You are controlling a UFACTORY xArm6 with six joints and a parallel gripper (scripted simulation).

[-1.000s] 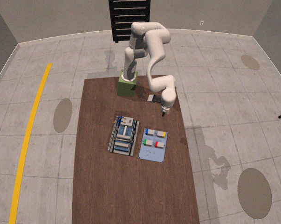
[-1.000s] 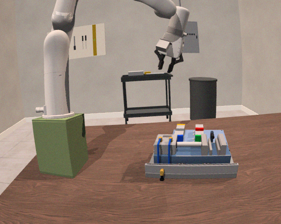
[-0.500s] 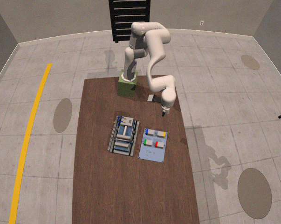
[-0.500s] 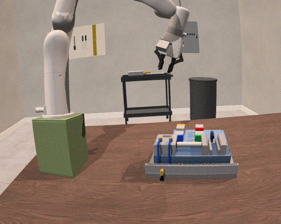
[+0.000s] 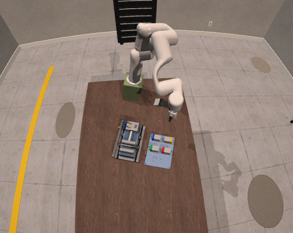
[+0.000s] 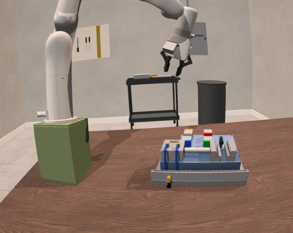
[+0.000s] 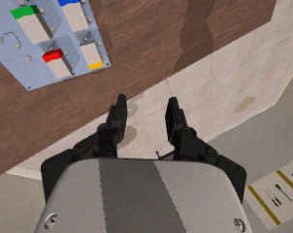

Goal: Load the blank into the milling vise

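The green-ended blank lies on the light blue infeed plate, in the row nearer the table's front and on the vise side. It also shows in the wrist view and behind the vise in the exterior view. The milling vise stands left of the plate, nothing between its jaws. My gripper hangs high above the table, beyond the plate's far end. Its fingers are open and empty.
Blanks with blue, yellow and red ends also lie on the infeed plate. The green robot pedestal stands at the table's far edge. A black cart and a dark bin stand on the floor beyond.
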